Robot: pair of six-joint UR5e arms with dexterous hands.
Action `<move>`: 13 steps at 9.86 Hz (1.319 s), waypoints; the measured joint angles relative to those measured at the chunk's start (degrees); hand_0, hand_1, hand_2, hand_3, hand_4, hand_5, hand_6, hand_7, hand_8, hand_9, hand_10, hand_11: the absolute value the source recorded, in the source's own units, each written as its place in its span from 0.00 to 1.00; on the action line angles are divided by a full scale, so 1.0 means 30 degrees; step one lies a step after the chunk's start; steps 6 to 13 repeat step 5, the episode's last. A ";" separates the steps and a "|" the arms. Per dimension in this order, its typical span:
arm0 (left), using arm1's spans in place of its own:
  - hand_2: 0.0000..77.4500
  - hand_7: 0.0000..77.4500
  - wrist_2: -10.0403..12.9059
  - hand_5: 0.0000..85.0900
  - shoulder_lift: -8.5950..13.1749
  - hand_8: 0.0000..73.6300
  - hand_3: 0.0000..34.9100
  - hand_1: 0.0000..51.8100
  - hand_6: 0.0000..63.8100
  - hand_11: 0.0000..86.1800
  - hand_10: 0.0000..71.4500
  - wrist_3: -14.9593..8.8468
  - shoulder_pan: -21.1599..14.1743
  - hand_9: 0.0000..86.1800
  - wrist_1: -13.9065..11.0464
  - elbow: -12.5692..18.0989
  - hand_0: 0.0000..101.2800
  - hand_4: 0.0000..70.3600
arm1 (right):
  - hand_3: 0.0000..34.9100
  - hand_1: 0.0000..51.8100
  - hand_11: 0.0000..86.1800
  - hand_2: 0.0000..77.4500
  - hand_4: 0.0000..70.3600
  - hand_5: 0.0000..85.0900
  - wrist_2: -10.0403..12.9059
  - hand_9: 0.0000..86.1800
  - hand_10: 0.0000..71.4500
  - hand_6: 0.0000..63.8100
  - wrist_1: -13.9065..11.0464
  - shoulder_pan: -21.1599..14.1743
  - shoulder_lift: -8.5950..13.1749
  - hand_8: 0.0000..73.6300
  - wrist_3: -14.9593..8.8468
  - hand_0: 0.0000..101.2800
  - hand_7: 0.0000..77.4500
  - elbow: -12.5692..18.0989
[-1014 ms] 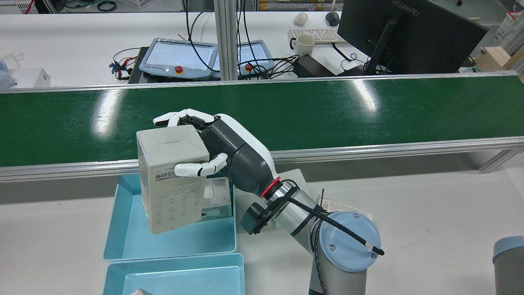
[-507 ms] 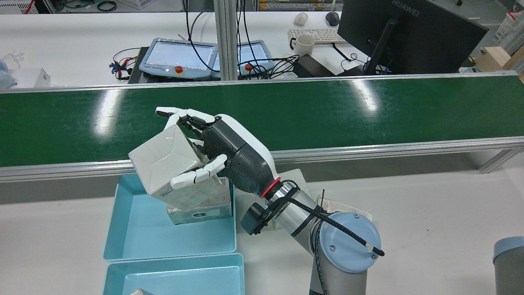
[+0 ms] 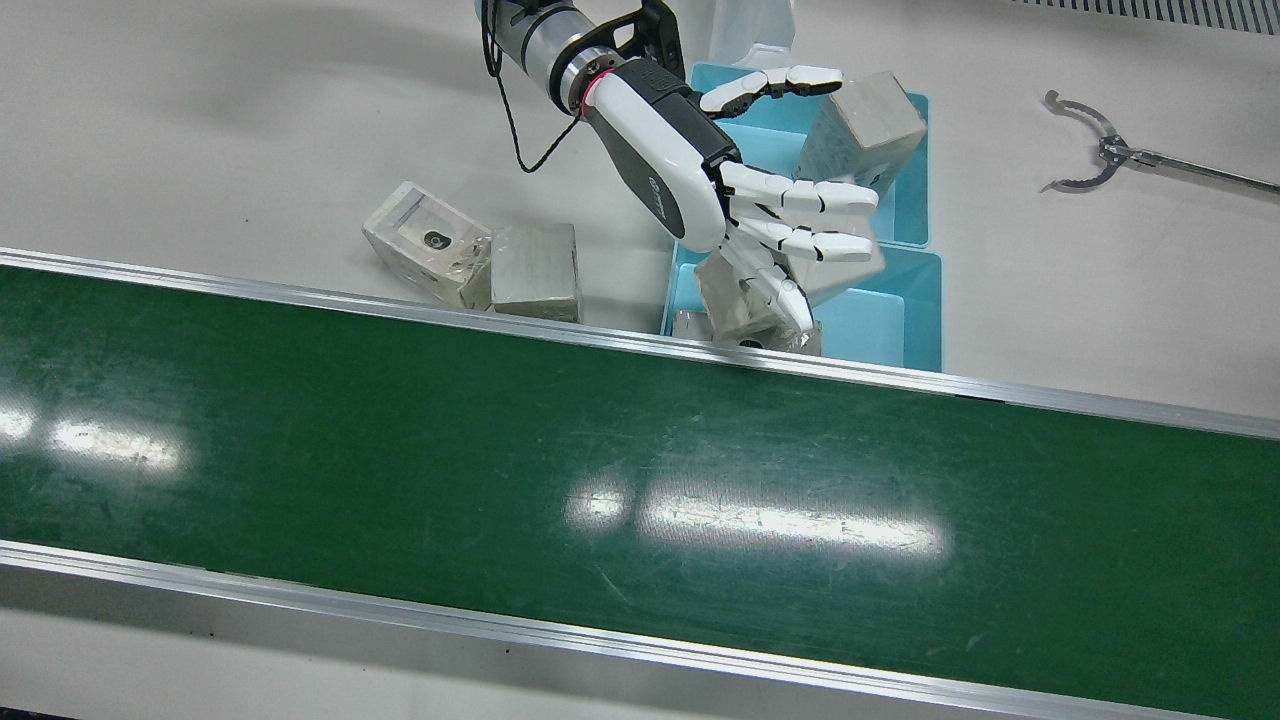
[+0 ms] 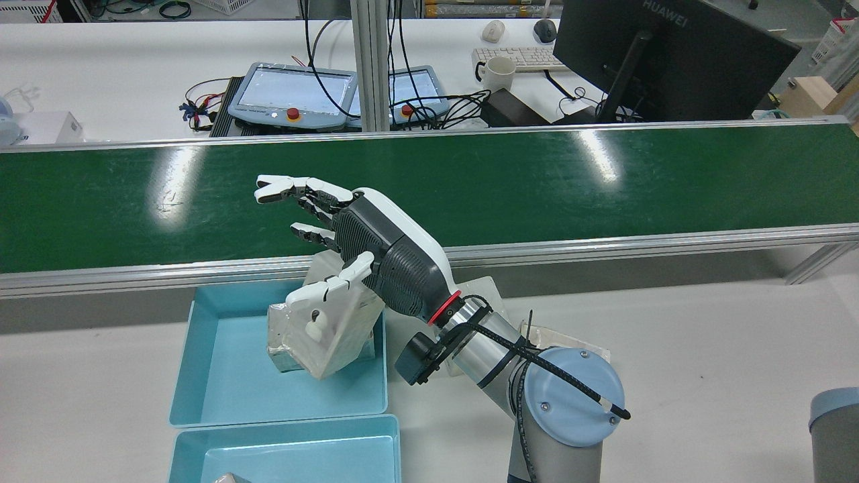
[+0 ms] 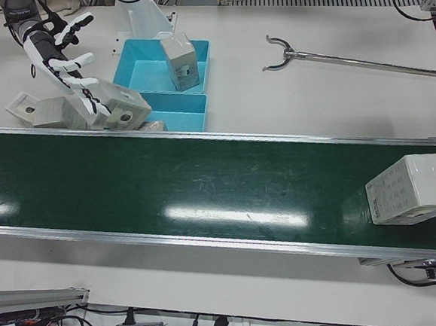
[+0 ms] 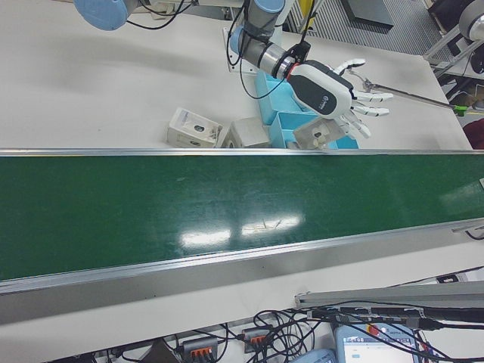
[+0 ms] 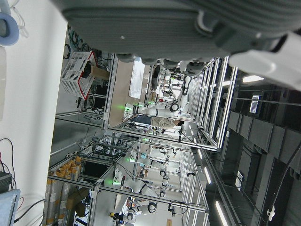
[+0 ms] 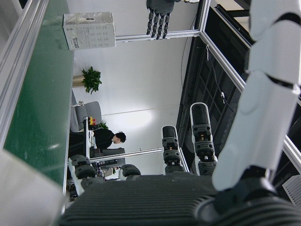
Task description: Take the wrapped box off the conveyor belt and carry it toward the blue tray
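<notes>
While the right hand [image 3: 690, 170] hangs over the table edge of the belt [image 3: 600, 450], the items run as follows, left to right in the front view.

1. Clear pack [image 3: 425, 240]: on the table, well to the left of the fingers, tilted, touching item 2.
2. Grey pack [image 3: 535, 270]: on the table, left of the fingers, just beside the belt rail.
3. Right hand: palm down, fingers [image 3: 800, 195] half open, closed on nothing. The thumb [image 4: 322, 288] is held apart from the rest.
4. Box [image 4: 329, 335]: directly below the fingers, tilted on one edge inside the near tray and leaning on a smaller pack [image 4: 285, 352] lying there. In the rear view the thumb tip overlaps the top of the box; whether they touch cannot be told. The rest of the fingers are clear above it.
5. Near tray [image 3: 880, 330]: blue, under and just beyond the fingertips, against the belt rail.
6. Far tray [image 3: 900, 215]: blue, touching the near tray, on the thumb side of the hand. It holds one upright carton [image 3: 865, 125], just beyond the thumb tip.
7. Reach tool [image 3: 1100, 150]: on the table, well to the right of the fingers, claw open.
8. Belt box [image 5: 413, 189]: on the belt, very far from the fingers, at the end they point toward.
9. Left hand [image 7: 164, 23]: seen as a blurred dark palm in its own camera; the right hand's camera shows its fingers stretched out.
</notes>
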 joint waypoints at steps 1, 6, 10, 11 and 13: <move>0.01 0.01 0.0000 0.01 0.0000 0.01 0.00 0.00 0.00 0.00 0.00 0.0001 0.0001 0.01 0.0000 0.0000 0.00 0.00 | 0.85 0.08 0.10 0.23 0.31 0.31 0.0000 0.03 0.07 0.01 0.0000 0.0000 -0.0004 0.00 -0.0001 0.45 0.23 -0.0001; 0.01 0.01 0.0001 0.01 0.0000 0.01 0.00 0.00 0.00 0.00 0.00 0.0000 0.0000 0.00 0.0000 -0.0001 0.00 0.00 | 0.85 0.20 0.10 0.23 0.31 0.34 0.0000 0.03 0.08 0.02 0.0000 0.0001 -0.0030 0.00 -0.0001 0.44 0.23 0.0006; 0.01 0.01 0.0001 0.01 0.0000 0.01 0.00 0.00 0.00 0.00 0.00 0.0000 0.0000 0.00 0.0000 -0.0001 0.00 0.00 | 0.85 0.20 0.10 0.23 0.31 0.34 0.0000 0.03 0.08 0.02 0.0000 0.0001 -0.0030 0.00 -0.0001 0.44 0.23 0.0006; 0.01 0.01 0.0001 0.01 0.0000 0.01 0.00 0.00 0.00 0.00 0.00 0.0000 0.0000 0.00 0.0000 -0.0001 0.00 0.00 | 0.85 0.20 0.10 0.23 0.31 0.34 0.0000 0.03 0.08 0.02 0.0000 0.0001 -0.0030 0.00 -0.0001 0.44 0.23 0.0006; 0.01 0.01 0.0001 0.01 0.0000 0.01 0.00 0.00 0.00 0.00 0.00 0.0000 0.0000 0.00 0.0000 -0.0001 0.00 0.00 | 0.85 0.20 0.10 0.23 0.31 0.34 0.0000 0.03 0.08 0.02 0.0000 0.0001 -0.0030 0.00 -0.0001 0.44 0.23 0.0006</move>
